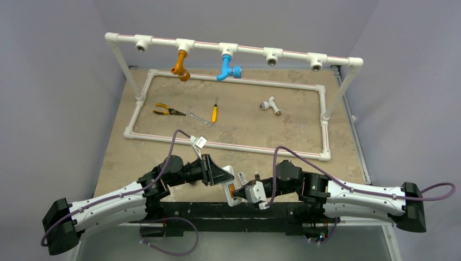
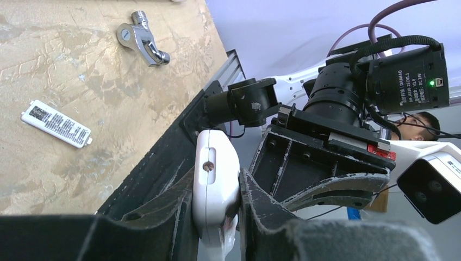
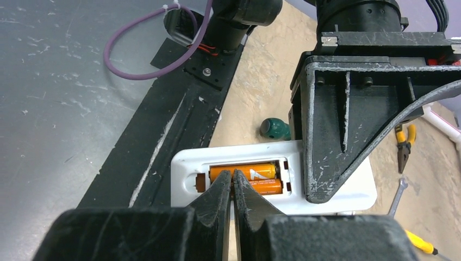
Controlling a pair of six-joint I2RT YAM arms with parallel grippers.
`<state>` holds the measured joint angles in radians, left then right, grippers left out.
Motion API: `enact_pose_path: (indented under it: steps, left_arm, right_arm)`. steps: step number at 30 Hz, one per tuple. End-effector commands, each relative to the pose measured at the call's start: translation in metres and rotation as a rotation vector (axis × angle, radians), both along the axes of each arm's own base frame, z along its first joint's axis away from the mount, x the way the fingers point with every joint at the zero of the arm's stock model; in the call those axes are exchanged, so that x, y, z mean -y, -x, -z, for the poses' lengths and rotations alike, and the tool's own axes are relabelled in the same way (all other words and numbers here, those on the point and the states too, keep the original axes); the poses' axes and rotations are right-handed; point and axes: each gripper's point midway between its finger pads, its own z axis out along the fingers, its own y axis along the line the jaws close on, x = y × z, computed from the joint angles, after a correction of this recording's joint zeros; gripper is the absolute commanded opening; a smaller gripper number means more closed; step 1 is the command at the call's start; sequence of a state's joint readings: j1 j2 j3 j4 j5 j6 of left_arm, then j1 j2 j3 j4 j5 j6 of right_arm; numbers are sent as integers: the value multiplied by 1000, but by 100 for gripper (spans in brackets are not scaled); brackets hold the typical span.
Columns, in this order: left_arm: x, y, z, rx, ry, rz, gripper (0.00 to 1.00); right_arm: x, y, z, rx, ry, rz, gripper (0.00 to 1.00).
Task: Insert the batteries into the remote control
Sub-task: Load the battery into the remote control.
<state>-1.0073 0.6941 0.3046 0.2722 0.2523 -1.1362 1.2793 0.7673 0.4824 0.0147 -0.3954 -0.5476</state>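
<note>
The white remote control (image 3: 348, 187) lies back up, with both orange batteries (image 3: 255, 173) side by side in its open bay. My left gripper (image 2: 217, 196) is shut on the remote (image 2: 215, 174), clamping its two faces near one end. It holds the remote high above the table's near edge (image 1: 232, 189). My right gripper (image 3: 232, 176) is shut and empty, and its fingertips rest on the upper battery near its middle. In the top view the right gripper (image 1: 243, 194) meets the remote from the right, and the left gripper (image 1: 222, 176) from the left.
The white battery cover (image 2: 57, 124) lies loose on the table near the front edge. A green object (image 3: 274, 129) sits just beyond the remote. Inside the white pipe frame (image 1: 228, 145) lie pliers (image 1: 166, 111), a wrench (image 1: 200, 119), a yellow-handled screwdriver (image 1: 215, 112) and a white fitting (image 1: 270, 104).
</note>
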Motion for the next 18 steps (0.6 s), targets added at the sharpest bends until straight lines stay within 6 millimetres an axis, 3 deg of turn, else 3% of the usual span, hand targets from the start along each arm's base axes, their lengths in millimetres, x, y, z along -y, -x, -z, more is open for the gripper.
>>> enact_pose_path:
  steps: [1, 4, 7, 13, 18]
  left_arm:
    - [4, 9, -64, 77, 201, 52, 0]
    - [4, 9, -62, 79, 193, 53, 0]
    - [3, 9, -59, 85, 183, 52, 0]
    - [2, 6, -56, 94, 167, 32, 0]
    - [0, 4, -54, 106, 156, 21, 0]
  right_arm:
    - [17, -7, 43, -62, 161, 82, 3]
    - [17, -11, 26, -61, 104, 117, 3]
    - [16, -14, -4, -70, 5, 148, 5]
    - [13, -13, -69, -210, -217, 197, 22]
    - [12, -27, -86, -467, -327, 358, 27]
